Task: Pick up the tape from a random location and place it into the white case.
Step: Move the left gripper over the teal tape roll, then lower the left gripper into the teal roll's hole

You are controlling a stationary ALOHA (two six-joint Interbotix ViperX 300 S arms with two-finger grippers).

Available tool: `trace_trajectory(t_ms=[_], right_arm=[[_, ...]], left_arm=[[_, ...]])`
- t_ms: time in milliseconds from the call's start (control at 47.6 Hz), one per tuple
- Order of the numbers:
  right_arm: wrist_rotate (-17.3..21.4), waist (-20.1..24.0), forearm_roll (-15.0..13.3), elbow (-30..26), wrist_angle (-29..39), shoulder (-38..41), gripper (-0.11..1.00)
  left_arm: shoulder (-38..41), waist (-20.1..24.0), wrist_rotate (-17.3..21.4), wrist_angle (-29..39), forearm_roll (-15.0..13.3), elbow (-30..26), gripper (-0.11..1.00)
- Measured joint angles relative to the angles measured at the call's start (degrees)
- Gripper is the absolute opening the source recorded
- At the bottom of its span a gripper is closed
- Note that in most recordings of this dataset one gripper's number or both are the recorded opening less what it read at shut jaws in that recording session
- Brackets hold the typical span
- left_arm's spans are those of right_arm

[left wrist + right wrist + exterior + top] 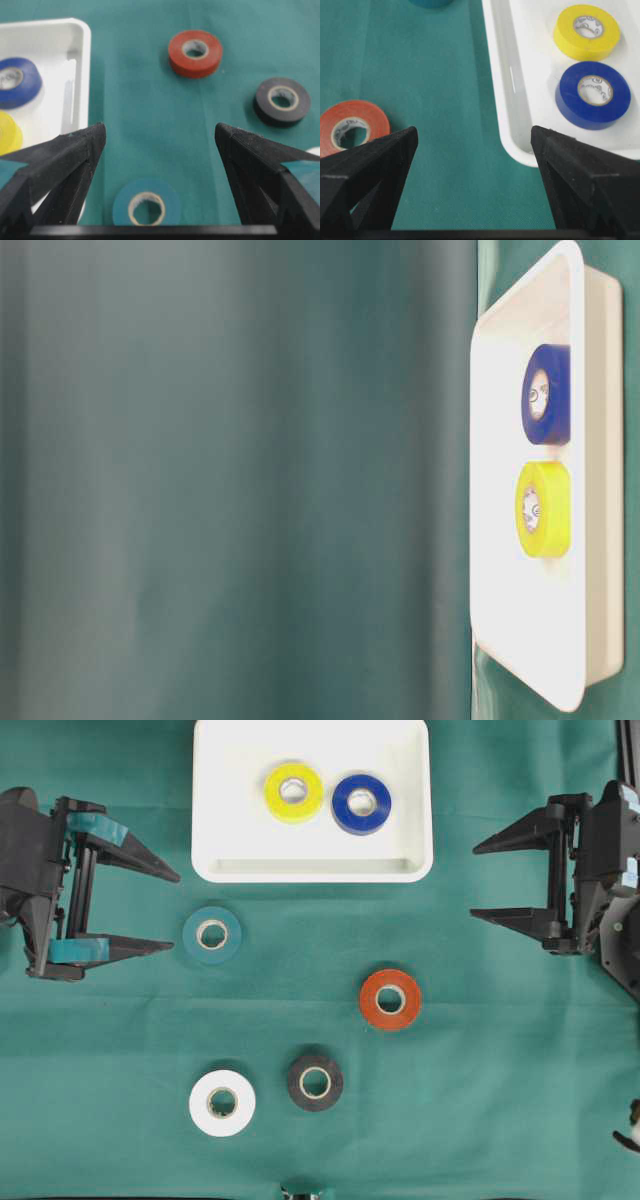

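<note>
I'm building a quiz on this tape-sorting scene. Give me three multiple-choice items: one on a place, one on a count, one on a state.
1. Which lies inside the shallow white plastic case?
A. round yellow tape roll
B. round black tape roll
C. round red tape roll

2. How many rolls lie on the green cloth?
A. two
B. four
C. six

3. How does the left end effector stand?
A. open, empty
B. shut on a roll
C. shut, empty

Key: 1 A, it sits beside the round blue tape roll; 2 B, teal, red, black, white; 3 A, its fingers are spread apart.
</note>
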Motion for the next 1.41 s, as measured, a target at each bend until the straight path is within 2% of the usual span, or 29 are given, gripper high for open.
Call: trace_trajectory(t_ms=[294, 462, 651, 904, 1408], right_arm=[[0.0, 0.0, 0.0, 0.0, 0.0, 0.0, 0.90], [0.0, 0.0, 0.0, 0.0, 0.0, -0.1, 0.90], [0.0, 0.0, -0.1, 0.0, 0.0, 0.0, 0.90], [0.0, -0.1, 0.0, 0.0, 0.0, 0.0, 0.90], [0.0, -0.1, 0.0, -0.3, 0.0, 0.4, 0.90]], left_arm=[[5.4, -0.7, -4.3, 18.5, 0.0, -7.6, 0.98], [10.9, -1.1, -4.7, 29.1, 0.1, -13.4, 0.98], [16.4, -1.1, -4.6, 36.5, 0.1, -19.2, 0.98], [19.8, -1.1, -4.6, 42.0, 0.2, -23.4, 0.98], [20.0, -1.1, -4.6, 41.7, 0.3, -23.8, 0.98]])
